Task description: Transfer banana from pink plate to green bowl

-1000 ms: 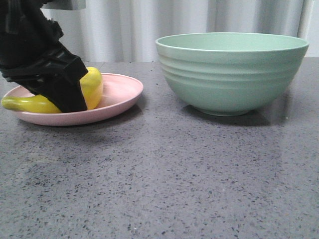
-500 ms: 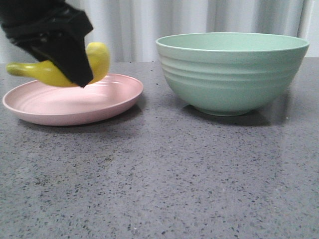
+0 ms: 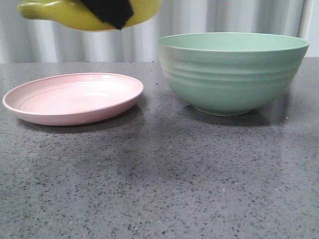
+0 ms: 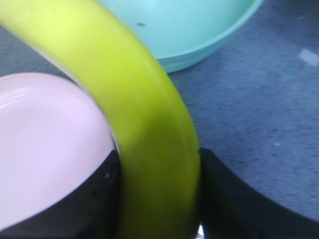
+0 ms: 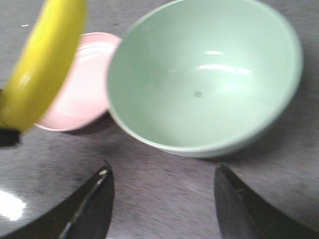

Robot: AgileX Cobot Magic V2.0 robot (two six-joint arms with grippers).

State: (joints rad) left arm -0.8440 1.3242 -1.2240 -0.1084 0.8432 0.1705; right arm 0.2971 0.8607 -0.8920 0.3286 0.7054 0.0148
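Observation:
The yellow banana point(image 3: 65, 14) hangs high in the air, above the pink plate point(image 3: 75, 97) and left of the green bowl point(image 3: 232, 72). My left gripper point(image 3: 110, 12) is shut on the banana; in the left wrist view its black fingers press both sides of the banana point(image 4: 149, 149), with the plate point(image 4: 45, 149) and the bowl point(image 4: 179, 30) below. The plate holds nothing. The bowl holds nothing, as the right wrist view point(image 5: 209, 79) shows. My right gripper point(image 5: 162, 199) is open and holds nothing over the table near the bowl. The banana point(image 5: 47, 59) and the plate point(image 5: 82, 89) show there too.
The grey speckled table point(image 3: 159, 179) stretches in front of the plate and bowl. A pale curtain point(image 3: 239, 17) hangs behind the table.
My left gripper has lifted the banana off the pink plate, up and a little to the right toward the bowl. The plate now lies bare.

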